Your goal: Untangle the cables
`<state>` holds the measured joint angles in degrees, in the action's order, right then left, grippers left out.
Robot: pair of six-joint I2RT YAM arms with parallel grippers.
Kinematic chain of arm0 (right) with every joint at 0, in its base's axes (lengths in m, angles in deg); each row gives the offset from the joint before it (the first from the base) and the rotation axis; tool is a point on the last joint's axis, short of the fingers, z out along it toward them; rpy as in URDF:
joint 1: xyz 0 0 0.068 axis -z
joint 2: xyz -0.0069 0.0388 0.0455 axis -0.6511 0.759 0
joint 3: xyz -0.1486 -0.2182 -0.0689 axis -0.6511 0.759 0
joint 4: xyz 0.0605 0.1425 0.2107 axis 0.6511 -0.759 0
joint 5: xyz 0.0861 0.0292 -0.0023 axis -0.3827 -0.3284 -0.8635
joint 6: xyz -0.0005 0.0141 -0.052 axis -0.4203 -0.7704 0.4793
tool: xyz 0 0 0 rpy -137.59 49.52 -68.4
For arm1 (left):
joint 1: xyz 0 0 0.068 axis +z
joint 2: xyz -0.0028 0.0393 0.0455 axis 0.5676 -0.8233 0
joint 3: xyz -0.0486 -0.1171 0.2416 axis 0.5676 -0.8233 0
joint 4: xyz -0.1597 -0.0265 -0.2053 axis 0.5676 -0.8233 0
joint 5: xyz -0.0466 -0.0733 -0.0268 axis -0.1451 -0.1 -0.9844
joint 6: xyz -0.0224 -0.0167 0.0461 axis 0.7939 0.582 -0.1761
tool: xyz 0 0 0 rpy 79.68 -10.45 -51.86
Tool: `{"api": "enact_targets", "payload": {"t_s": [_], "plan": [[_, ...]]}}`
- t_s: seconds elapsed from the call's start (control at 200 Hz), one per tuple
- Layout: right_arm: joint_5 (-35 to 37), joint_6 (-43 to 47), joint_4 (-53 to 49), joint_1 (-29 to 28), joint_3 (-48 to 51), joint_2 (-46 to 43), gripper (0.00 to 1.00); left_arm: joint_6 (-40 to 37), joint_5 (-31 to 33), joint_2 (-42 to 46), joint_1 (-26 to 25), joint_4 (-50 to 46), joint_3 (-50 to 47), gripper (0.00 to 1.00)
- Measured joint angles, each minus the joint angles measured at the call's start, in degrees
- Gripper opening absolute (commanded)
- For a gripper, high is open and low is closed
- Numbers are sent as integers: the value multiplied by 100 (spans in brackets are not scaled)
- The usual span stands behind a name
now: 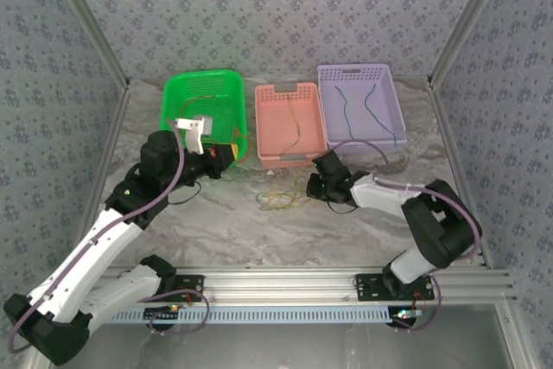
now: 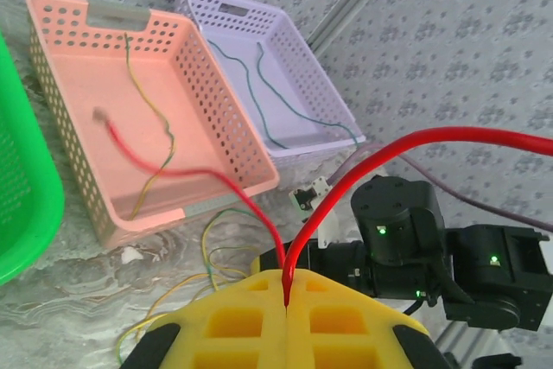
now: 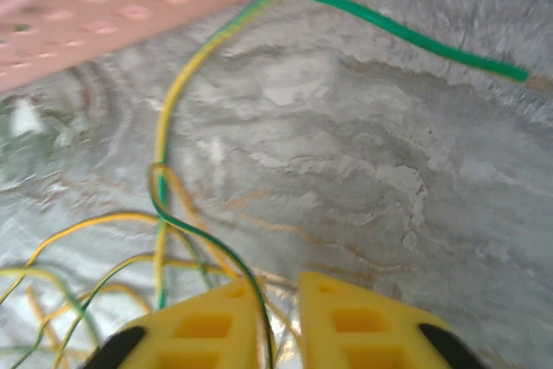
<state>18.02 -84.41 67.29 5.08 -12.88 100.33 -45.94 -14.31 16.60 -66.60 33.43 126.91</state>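
A: Which colours do you have there?
B: You have a green basket [image 1: 203,73], a pink basket [image 1: 285,86], a lilac basket [image 1: 350,67], on a grey-veined table [image 1: 259,239].
A: Cables?
B: A red cable [image 2: 449,133]; the small tangle [image 1: 278,200] seems yellow and green.

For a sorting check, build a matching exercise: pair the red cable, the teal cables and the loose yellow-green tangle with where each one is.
Things:
1. red cable
2. teal cables
3. yellow-green tangle

Places:
A. inside the lilac basket
B. on the marble table
C. pinched in the left hand

Pairs: 1-C, 2-A, 3-B
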Motion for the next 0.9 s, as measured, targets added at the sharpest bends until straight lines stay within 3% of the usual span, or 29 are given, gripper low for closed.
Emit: {"api": "enact_targets", "payload": {"t_s": [0.205, 0.375, 0.55, 0.899], "plan": [[282, -59, -640, -240, 2, -2087, 56, 146, -315, 4, 127, -37, 33, 0], [190, -337, -977, -262, -133, -3331, 62, 256, -581, 4, 127, 149, -129, 0], [-393, -785, -822, -262, -511, -3143, 65, 356, -852, 15, 127, 439, -409, 0], [-1602, -3047, 1335, -560, -549, -1790, 69, 555, -1091, 273, 127, 1156, -1034, 0]]}}
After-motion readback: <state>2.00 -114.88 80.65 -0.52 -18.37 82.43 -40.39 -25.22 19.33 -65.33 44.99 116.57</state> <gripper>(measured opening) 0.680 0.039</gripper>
